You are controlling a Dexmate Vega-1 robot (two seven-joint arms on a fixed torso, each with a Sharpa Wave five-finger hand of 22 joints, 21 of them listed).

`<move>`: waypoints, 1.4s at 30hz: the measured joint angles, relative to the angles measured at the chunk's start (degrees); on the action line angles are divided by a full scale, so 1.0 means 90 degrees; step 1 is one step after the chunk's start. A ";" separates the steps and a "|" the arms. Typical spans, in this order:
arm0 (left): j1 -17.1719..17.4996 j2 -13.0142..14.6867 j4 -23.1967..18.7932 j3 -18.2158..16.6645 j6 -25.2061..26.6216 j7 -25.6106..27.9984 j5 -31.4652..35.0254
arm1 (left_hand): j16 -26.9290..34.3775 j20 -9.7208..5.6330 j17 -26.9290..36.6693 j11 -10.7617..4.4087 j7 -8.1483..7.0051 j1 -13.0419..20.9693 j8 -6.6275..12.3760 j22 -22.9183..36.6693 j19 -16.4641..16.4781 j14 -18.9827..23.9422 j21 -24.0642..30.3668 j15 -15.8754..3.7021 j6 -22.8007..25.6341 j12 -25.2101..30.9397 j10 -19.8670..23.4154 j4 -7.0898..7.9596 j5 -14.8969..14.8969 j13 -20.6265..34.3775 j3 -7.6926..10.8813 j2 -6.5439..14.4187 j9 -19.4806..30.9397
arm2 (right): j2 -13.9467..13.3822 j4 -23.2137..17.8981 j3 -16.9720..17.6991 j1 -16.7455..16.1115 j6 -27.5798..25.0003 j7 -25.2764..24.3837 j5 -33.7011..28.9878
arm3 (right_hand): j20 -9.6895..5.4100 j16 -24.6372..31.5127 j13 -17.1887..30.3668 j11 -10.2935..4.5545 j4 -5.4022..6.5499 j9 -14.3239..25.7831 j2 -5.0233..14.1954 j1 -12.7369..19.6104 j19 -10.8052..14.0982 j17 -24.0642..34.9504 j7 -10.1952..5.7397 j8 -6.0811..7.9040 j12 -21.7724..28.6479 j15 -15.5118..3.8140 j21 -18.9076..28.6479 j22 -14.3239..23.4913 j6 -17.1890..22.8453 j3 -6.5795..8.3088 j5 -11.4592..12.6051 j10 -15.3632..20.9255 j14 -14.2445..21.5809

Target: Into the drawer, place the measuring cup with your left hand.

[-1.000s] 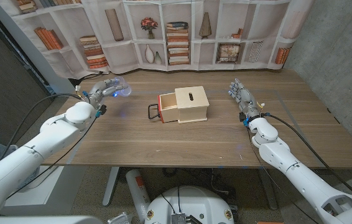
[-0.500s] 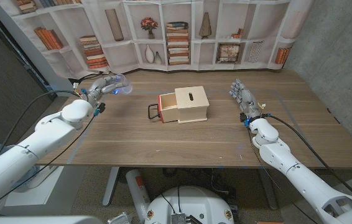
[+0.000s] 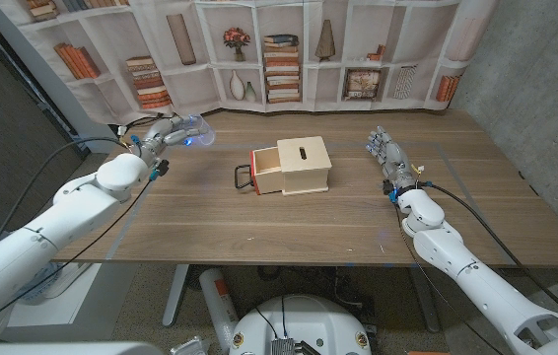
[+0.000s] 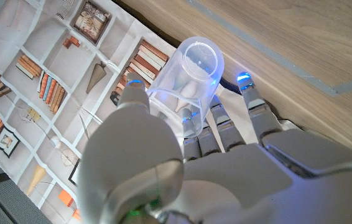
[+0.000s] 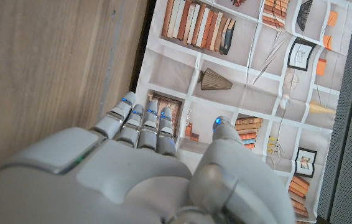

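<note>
Holding the measuring cup (image 3: 194, 131) up at ten o'clock, the left hand (image 3: 166, 135) pinches it. The open drawer (image 3: 265, 172) waits mid-desk (image 3: 259, 222), not yet filled.

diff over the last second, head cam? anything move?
The left hand, holding the clear plastic measuring cup, has carried it slightly toward the table's far edge and toward the small wooden drawer box; the grip is unchanged. The box, with its drawer pulled open, and the right hand stayed put.
</note>
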 measured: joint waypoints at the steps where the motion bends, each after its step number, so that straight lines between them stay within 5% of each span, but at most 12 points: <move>1: -0.0009 0.0006 -0.0014 0.0001 0.0000 0.0000 0.0000 | -0.0011 0.0000 0.0000 0.0000 0.0000 -0.0001 0.0000 0.0000 0.0000 0.0000 0.0000 0.0000 0.0000 0.0000 0.0000 0.0000 0.0000 0.0000 0.0000 0.0001 0.0000 | 0.0000 0.0000 0.0000 0.0000 0.0001 -0.0005 0.0000 | 0.0000 0.0000 0.0000 0.0000 0.0000 0.0000 0.0000 0.0000 0.0000 0.0001 0.0000 0.0000 0.0000 0.0000 0.0000 0.0000 0.0000 0.0000 0.0000 0.0000 0.0000; 42: 0.0099 0.0300 -0.0587 -0.0078 -0.0454 -0.0739 0.0029 | -0.0011 -0.0021 0.0000 -0.0013 -0.0014 0.0006 -0.0025 0.0000 -0.0021 0.0080 -0.0048 -0.0034 0.0151 -0.0067 0.0150 0.0004 -0.0094 -0.0003 0.0004 0.0047 -0.0001 | -0.0070 -0.0121 0.0065 -0.0076 0.0037 -0.0059 -0.0022 | 0.0000 0.0000 0.0000 0.0000 0.0001 0.0000 0.0000 0.0000 0.0000 0.0000 0.0000 0.0000 0.0000 0.0000 0.0000 0.0000 0.0000 0.0000 0.0000 0.0000 0.0000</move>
